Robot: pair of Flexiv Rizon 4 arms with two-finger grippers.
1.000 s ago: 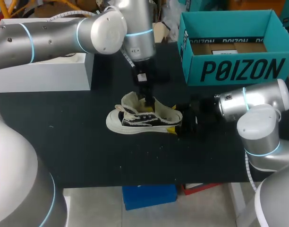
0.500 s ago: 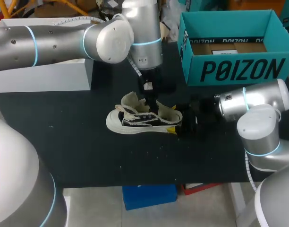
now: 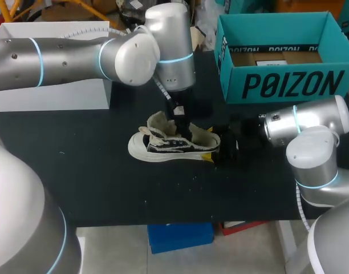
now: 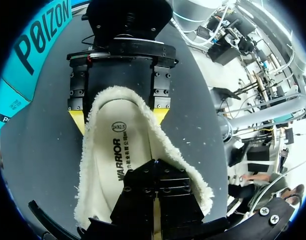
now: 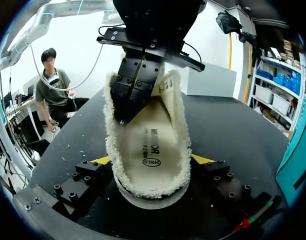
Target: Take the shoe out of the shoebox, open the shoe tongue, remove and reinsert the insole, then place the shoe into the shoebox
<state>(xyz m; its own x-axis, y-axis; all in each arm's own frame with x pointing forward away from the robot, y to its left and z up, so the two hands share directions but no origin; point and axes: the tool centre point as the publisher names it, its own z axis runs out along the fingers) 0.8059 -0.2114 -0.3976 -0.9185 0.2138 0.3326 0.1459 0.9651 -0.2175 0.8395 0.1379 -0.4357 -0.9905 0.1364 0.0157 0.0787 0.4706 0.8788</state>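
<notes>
A black-and-white sneaker (image 3: 169, 145) with fleece lining lies on its sole mid-table, toe to the left. My right gripper (image 3: 215, 147) is at its heel; in the left wrist view its yellow tips (image 4: 77, 120) press the heel from both sides. My left gripper (image 3: 179, 123) comes down from above into the shoe's opening, fingers shut together (image 4: 155, 172) over the white insole (image 4: 113, 155); nothing shows between them. In the right wrist view the left gripper (image 5: 128, 107) dips in beside the fleece wall, above the insole (image 5: 153, 150). The teal shoebox (image 3: 288, 85) stands open at the back right.
A white box (image 3: 49, 88) stands at the back left under my left arm. The black table (image 3: 106, 188) runs bare in front of the shoe to its front edge. The shoebox wall (image 5: 298, 150) is close beside my right gripper.
My left arm's wrist has come down and slightly right, pushing its shut gripper deeper into the shoe. The shoe and right arm have stayed put.
</notes>
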